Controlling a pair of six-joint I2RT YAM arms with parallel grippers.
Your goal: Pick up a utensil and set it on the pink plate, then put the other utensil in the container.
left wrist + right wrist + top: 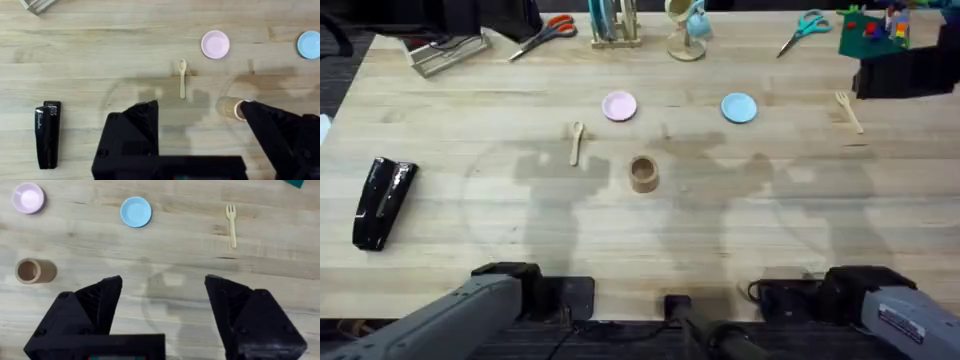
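Note:
The small wooden spoon (576,142) (182,80) lies left of the tan cylindrical cup (643,173) (35,271), below and left of the pink plate (619,106) (215,44) (28,198). At the far right the wooden fork (848,110) (231,225) lies alone, right of a light blue plate (739,107) (135,212). Both arms are reached out high above the table. My left gripper (200,135) is open and holds nothing; one finger covers part of the cup (229,107). My right gripper (162,310) is open too, well clear of the fork.
A black stapler (382,200) (47,134) lies at the left. Along the far edge are red scissors (545,35), a wooden rack (615,25), a cup stand (688,30) and teal scissors (805,25).

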